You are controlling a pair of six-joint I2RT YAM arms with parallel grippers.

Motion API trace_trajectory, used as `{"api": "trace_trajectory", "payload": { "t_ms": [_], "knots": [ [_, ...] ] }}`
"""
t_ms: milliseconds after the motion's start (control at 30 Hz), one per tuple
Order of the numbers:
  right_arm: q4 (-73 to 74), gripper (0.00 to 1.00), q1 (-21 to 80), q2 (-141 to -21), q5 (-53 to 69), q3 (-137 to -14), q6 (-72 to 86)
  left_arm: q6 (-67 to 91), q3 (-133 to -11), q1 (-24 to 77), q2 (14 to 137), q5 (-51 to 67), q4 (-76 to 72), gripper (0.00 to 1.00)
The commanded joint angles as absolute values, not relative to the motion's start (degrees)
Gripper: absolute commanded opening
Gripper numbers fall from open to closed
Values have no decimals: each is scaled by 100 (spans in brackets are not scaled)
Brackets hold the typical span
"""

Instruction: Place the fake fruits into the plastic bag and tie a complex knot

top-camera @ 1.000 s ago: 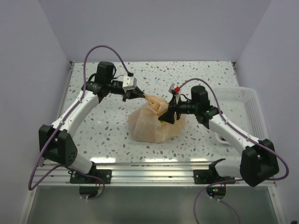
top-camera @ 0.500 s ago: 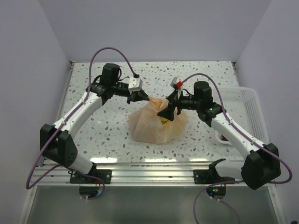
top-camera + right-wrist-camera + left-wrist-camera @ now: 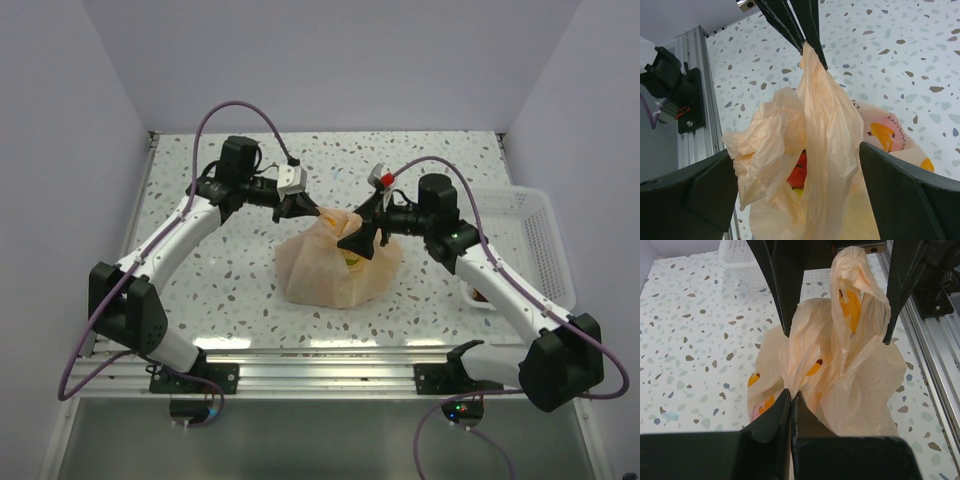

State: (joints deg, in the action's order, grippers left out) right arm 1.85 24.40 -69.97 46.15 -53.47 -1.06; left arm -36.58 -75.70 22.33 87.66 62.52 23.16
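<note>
Peach-orange plastic bag [image 3: 335, 270], thin, translucent and crinkly, sits slumped in a heap near the middle of the white speckled table [image 3: 240, 285], between the two arms.

On the left, the left gripper [image 3: 308, 208] reaches in from the far left side and meets the bag's upper left edge. Its own camera shows the two dark fingers pressed together on a fold of the pale plastic [image 3: 790, 397]. From the right wrist view the same fingers appear at the top of the picture, pinched on a peak of the bag [image 3: 807, 47], and the film hangs down from them in a taut, narrow drape.

In the middle, the bag's loose top stands up in a twisted fold carrying yellow-orange printed marks [image 3: 852, 305]. A glossy red fruit [image 3: 798, 172] shows through the film lower down, with something yellow-green just under it (too blurred by the plastic to name).

To the right, the right gripper [image 3: 357, 243] points nearly level at the bag's top with its fingers spread wide. They straddle the raised fold [image 3: 836, 336] and nothing is clamped between them [image 3: 796, 150].

Farthest right, a white perforated plastic basket [image 3: 545, 215] lies along the table's edge, well apart from the bag.
</note>
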Motion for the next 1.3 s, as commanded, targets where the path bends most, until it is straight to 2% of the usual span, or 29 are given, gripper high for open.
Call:
{"api": "trace_trajectory", "payload": {
  "t_ms": [0,33,133,167,300,333,633,867,933,967,1033,1267],
  "knots": [
    [26,98,2434,-6829,4816,-5607,-44,-3568,-7620,2268,8807,6249,2109,0],
    [26,94,2435,-6812,4834,-5607,-44,-3577,-7638,2268,8807,6232,2127,0],
    [-158,69,2435,-6820,4746,-5599,122,-3786,-7690,2268,8798,6258,2310,0],
    [-150,53,2435,-6820,4685,-5599,140,-3814,-7690,2268,8780,6258,2329,0],
    [-185,24,2312,-6881,4430,-5555,141,-3963,-7682,2224,8684,6240,2548,0],
    [-158,21,2294,-6908,4438,-5563,132,-3973,-7647,2180,8649,6249,2575,0],
    [97,9,2268,-7093,4210,-5388,-228,-3516,-7751,2101,8104,6618,2363,0],
    [-132,7,2268,-7102,4122,-5256,-88,-3734,-7910,2232,8016,6943,2969,0],
    [-202,5,2276,-7093,4122,-5230,-53,-4173,-7919,2583,8016,6743,3433,0],
    [-220,0,2276,-7084,4122,-5212,-44,-4331,-7893,2706,8007,6663,3550,0],
    [-211,0,2276,-7084,4105,-5186,-44,-4395,-7762,3023,7981,6505,3577,0],
    [-298,0,2276,-7005,3938,-5080,228,-3403,-7278,3691,8103,5469,2708,0]
  ]
}}
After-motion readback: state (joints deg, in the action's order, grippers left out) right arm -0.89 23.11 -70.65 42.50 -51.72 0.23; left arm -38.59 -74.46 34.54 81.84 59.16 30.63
